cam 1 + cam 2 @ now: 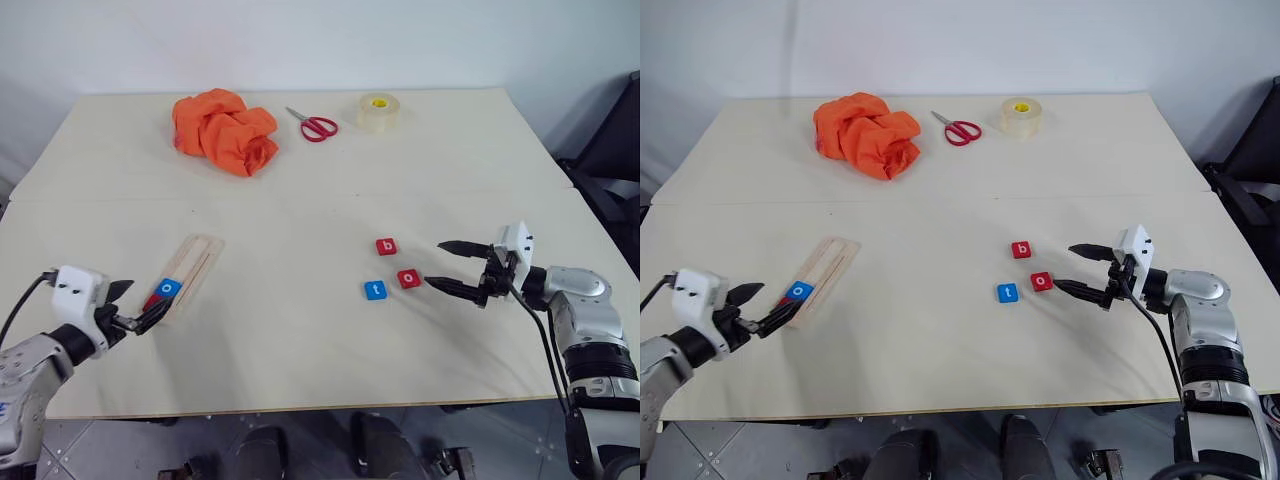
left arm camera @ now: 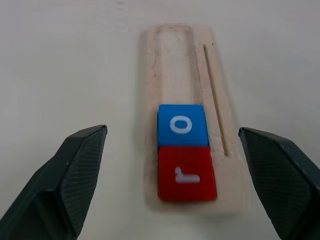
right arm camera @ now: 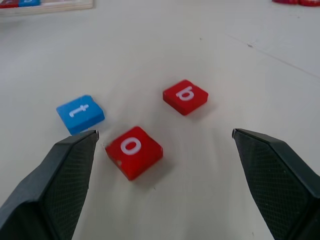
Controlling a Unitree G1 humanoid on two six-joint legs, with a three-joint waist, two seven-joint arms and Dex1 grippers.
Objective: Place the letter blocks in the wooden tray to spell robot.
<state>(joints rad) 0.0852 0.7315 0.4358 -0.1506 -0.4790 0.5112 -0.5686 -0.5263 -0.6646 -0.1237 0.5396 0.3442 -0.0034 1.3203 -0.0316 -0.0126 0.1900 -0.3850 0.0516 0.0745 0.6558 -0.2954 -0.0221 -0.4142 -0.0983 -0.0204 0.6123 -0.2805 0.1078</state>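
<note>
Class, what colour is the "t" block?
Blue, with a white letter; clearest in the right wrist view.

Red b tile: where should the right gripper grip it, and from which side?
Pinch the red b tile across two opposite side edges, coming from above. It lies flat on the table with space all round, clear of the red o tile. The right gripper is open beside it.

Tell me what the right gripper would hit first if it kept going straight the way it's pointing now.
Most likely the red o block: it lies just ahead of the open right gripper, nearest its fingers. The blue t block and red b block sit further on. The gripper's height above the table is unclear.
</note>
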